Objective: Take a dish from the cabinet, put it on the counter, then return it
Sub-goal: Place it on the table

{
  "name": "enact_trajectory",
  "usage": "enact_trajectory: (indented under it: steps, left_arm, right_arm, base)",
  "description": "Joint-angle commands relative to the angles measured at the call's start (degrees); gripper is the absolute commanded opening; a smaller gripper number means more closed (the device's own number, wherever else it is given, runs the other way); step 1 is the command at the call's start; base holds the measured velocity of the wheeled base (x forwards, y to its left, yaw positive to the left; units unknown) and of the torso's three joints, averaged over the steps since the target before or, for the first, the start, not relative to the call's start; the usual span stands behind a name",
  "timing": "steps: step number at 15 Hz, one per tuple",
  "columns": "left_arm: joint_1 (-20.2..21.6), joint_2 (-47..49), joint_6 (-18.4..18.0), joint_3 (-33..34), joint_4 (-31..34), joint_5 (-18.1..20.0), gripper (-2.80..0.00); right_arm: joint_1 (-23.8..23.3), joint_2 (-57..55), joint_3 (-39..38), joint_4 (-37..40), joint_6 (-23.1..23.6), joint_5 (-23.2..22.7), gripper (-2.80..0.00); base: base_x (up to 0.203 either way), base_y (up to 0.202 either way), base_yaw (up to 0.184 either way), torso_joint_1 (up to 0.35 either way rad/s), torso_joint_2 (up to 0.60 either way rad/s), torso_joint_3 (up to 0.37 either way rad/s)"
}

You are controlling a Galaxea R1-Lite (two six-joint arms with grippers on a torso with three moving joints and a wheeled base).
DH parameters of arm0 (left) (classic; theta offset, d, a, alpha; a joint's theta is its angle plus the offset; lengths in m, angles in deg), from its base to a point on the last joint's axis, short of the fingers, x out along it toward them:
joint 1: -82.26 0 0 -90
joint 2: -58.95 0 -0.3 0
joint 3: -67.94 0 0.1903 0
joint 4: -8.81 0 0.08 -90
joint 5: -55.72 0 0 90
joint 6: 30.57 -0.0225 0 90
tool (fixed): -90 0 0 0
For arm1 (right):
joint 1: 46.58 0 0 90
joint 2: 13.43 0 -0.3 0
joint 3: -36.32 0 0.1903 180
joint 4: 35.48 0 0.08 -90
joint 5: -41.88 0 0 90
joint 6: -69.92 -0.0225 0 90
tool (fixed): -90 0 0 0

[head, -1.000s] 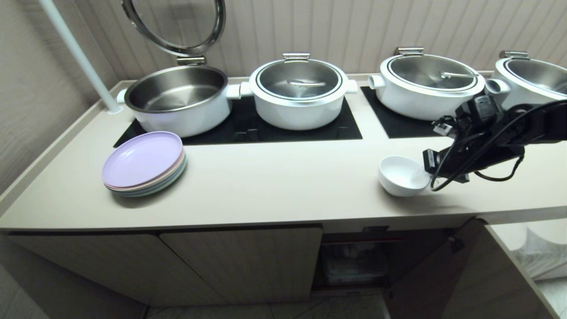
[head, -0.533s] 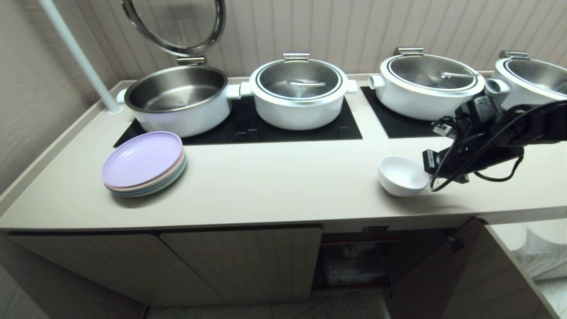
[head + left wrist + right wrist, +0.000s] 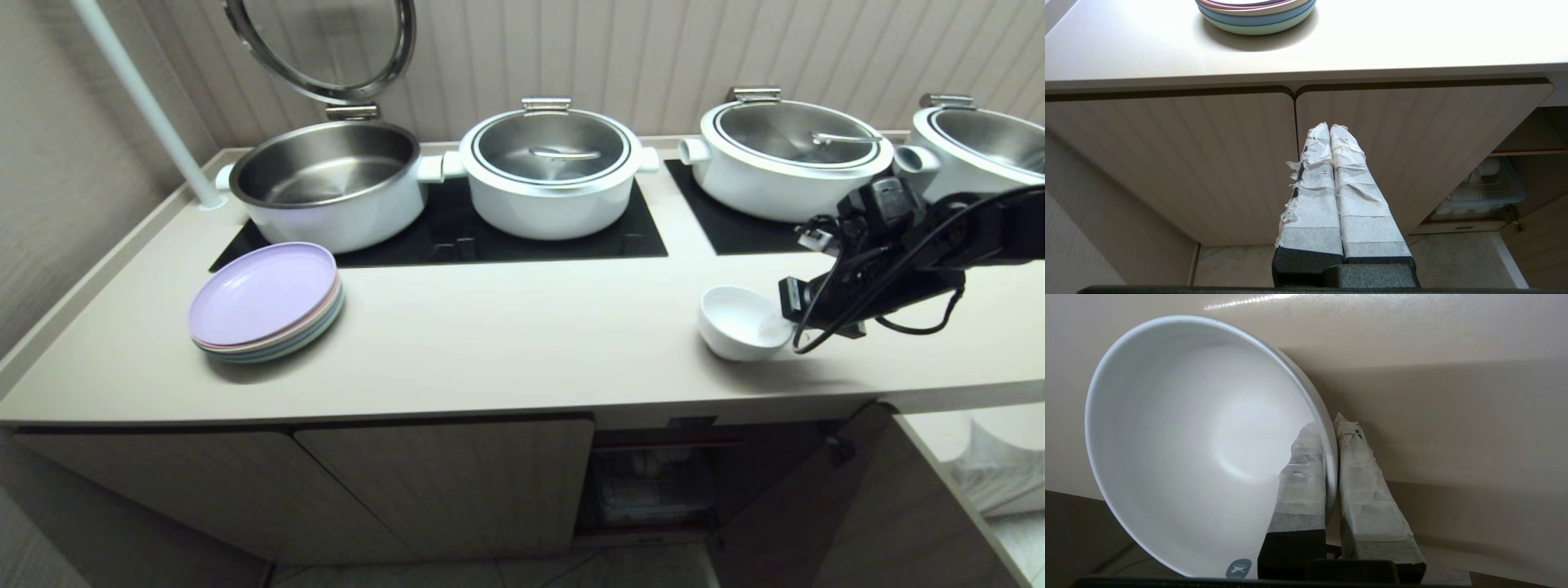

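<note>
We count one white bowl at four o'clock on the desk, four pots and one plate stack. Our right gripper clamps its fingers on the rim, seemingly tilting it; the left gripper, fingers together, faces the cabinet.

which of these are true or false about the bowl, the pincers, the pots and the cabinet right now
1. The right pincer is clamped on the rim of the white bowl. True.
2. The bowl sits inside the cabinet. False: it is at the counter, near its front edge.
3. The left pincer is shut with nothing in it. True.
4. All the pots have their lids down. False: the leftmost pot stands open, lid raised.
5. The plates lie on the counter's left side. True.
</note>
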Motion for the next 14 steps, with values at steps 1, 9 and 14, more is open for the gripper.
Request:
enact_trajectory:
  steps: [1, 9, 14]
  left_arm:
    - [0.00, -0.02, 0.05, 0.00, -0.02, 0.02, -2.80]
    - [0.00, -0.02, 0.05, 0.00, -0.02, 0.02, -2.80]
    - [0.00, -0.02, 0.05, 0.00, -0.02, 0.02, -2.80]
  right_arm:
    - [-0.01, 0.12, 0.08, 0.12, -0.06, -0.14, -2.80]
    - [0.43, 0.30, 0.08, -0.14, 0.03, -0.06, -2.80]
    - [0.61, 0.56, 0.08, 0.03, 0.11, 0.21, -2.80]
  base:
    - [0.000, 0.000, 0.000, 0.000, 0.00, 0.000]
    - [0.000, 0.000, 0.000, 0.000, 0.00, 0.000]
    - [0.000, 0.000, 0.000, 0.000, 0.00, 0.000]
